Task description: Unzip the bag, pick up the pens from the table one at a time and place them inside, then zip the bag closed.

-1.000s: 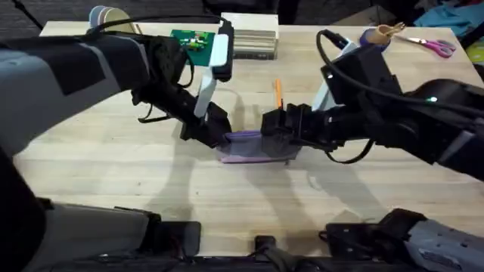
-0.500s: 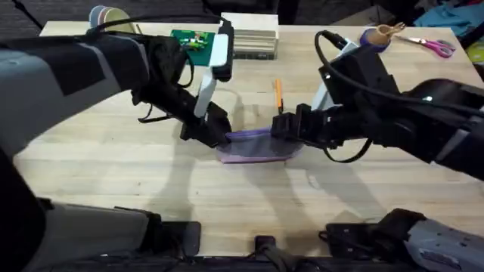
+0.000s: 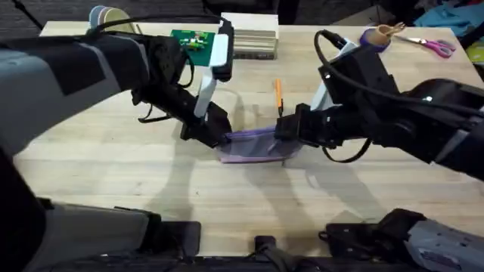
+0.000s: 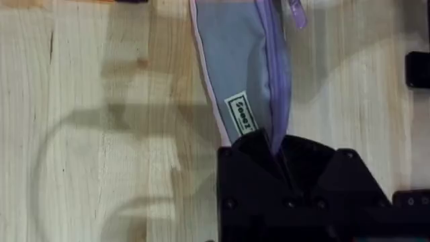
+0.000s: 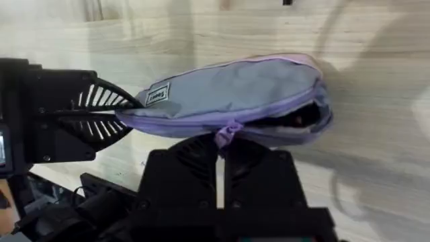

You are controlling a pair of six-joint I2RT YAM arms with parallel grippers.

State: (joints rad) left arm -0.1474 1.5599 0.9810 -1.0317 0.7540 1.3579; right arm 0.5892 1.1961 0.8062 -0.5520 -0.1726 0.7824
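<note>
i see both arms reaching inward over mid-table (image 3: 113,174): left gripper (image 4: 279,158) pinches the bag (image 3: 253,145) by its end, right gripper (image 5: 222,151) is clamped on its zipper pull (image 5: 230,130); the orange pen (image 3: 278,94) lies just behind.

Light plank-grain wooden bench (image 3: 113,162), arm shadows across it. Far edge clutter: tape rolls (image 3: 108,17), green toy-brick baseplate (image 3: 192,41), stack of pale boards (image 3: 255,36), pink-handled scissors (image 3: 432,45). Behind: dark floor, blue-green cloth (image 3: 454,15) far right.
</note>
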